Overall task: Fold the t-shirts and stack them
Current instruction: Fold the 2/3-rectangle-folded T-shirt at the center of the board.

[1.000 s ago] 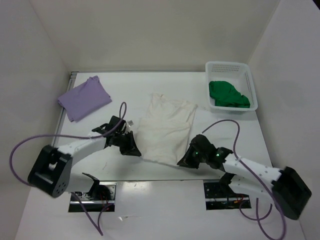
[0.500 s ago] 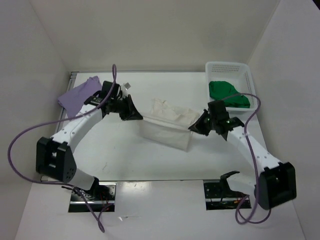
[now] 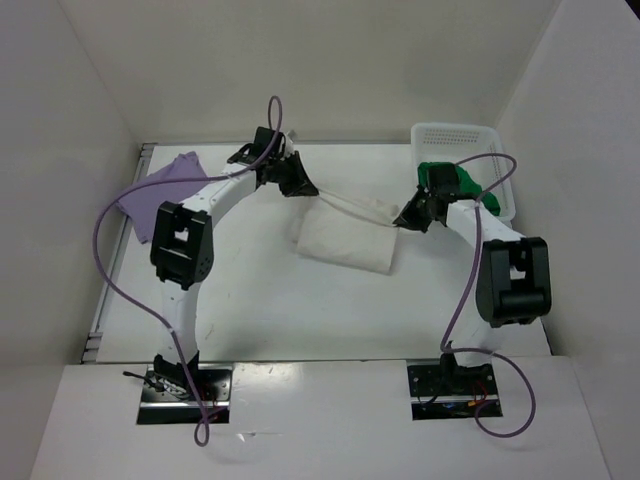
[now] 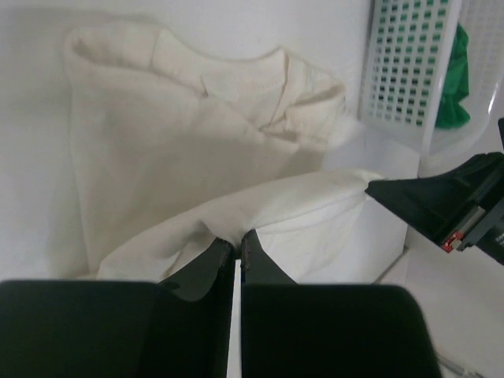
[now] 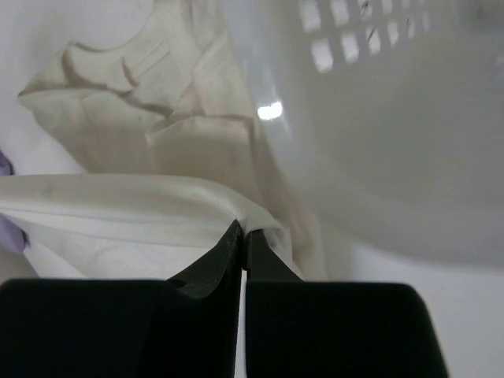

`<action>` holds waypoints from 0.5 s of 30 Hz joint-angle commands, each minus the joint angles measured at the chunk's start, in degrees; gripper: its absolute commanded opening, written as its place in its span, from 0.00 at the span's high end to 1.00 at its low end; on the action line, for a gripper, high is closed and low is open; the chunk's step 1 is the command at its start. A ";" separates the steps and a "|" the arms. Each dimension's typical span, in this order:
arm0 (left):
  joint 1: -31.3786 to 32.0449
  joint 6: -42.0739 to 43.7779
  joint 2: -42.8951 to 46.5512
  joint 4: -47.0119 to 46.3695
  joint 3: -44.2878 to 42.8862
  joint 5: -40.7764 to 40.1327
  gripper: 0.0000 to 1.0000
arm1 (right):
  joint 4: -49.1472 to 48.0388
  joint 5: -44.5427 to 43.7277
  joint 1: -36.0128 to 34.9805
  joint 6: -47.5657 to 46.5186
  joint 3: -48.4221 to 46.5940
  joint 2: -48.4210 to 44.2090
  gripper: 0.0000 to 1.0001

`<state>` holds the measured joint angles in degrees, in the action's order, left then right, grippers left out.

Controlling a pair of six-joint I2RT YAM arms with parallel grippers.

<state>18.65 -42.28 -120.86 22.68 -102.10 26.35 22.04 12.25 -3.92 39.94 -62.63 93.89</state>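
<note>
Beside the white t-shirt point(image 3: 345, 241), basket point(image 3: 455, 129) with green t-shirt point(image 3: 443, 182)

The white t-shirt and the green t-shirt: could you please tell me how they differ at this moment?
The white t-shirt lies on the table, partly folded; the green t-shirt sits crumpled in the basket. The white one is pinched by the left gripper and right gripper; the green one is ungripped. Both are plain cloth.
</note>
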 commanded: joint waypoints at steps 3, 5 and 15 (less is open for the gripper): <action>-0.29 -1.14 -7.89 -2.20 -9.94 -8.32 0.93 | -4.63 -4.69 1.29 -3.12 -9.25 9.28 1.00; -0.89 -1.14 -8.43 -2.73 -11.36 -10.00 0.88 | -4.64 -5.22 1.29 -2.59 -12.93 11.83 1.00; -3.54 -2.98 -7.39 -6.59 -12.69 -9.83 0.22 | -6.40 -3.99 -0.37 -0.21 -22.53 15.37 0.58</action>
<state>15.81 -44.88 -133.45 19.38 -115.94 16.99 18.00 9.23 -3.40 40.40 -81.25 111.09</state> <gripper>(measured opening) 0.776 0.403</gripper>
